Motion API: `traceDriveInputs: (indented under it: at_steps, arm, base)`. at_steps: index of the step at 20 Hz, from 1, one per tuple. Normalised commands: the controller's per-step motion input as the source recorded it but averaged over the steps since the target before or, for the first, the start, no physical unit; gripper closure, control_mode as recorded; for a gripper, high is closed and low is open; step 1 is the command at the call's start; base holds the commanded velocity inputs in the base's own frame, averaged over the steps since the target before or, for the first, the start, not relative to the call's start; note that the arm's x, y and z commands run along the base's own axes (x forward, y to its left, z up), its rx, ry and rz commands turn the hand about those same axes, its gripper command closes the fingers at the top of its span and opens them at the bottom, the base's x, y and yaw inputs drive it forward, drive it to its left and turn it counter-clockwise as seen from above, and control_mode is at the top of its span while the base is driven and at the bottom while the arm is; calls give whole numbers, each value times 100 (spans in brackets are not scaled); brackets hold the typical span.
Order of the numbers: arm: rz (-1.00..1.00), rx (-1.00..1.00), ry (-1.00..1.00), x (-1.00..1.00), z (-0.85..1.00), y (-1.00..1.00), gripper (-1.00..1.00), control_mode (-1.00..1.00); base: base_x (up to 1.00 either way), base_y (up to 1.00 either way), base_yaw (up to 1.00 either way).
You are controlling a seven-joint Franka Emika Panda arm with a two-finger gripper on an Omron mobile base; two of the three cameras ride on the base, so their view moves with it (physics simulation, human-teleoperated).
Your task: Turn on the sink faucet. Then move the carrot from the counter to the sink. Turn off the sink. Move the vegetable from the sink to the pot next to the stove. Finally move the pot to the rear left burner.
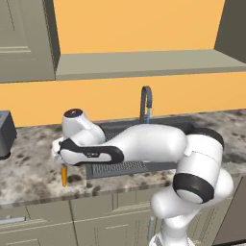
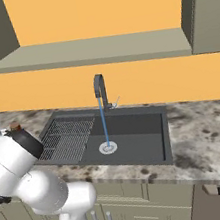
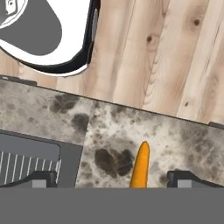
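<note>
The orange carrot point(image 1: 64, 176) lies on the speckled counter point(image 1: 33, 168) just left of the sink point(image 1: 120, 166). My gripper point(image 1: 64, 162) hangs directly above it, pointing down. In the hand view the carrot point(image 3: 141, 166) sits between my two fingertips point(image 3: 43, 178), which stand wide apart; the gripper point(image 3: 116, 179) is open and holds nothing. The dark gooseneck faucet point(image 2: 100, 91) pours a blue stream of water into the sink basin point(image 2: 131, 131) onto the round drain point(image 2: 108, 148). The pot and the stove are out of view.
A ribbed drainer section point(image 2: 65, 134) fills the sink's left part. A dark appliance point(image 1: 6, 132) stands at the far left of the counter. Cabinets hang above on both sides. The counter's front edge point(image 3: 131, 107) drops to a wooden floor point(image 3: 166, 52).
</note>
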Motion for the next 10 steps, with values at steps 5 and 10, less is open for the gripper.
traceDriveInputs:
  at_steps: [5,10]
  arm:
    - [7,0,-3,20,-32,26,-100,-100]
    - [0,0,-1,20,-19,17,-100,-100]
  base:
    - [0,0,0]
    - [0,0,0]
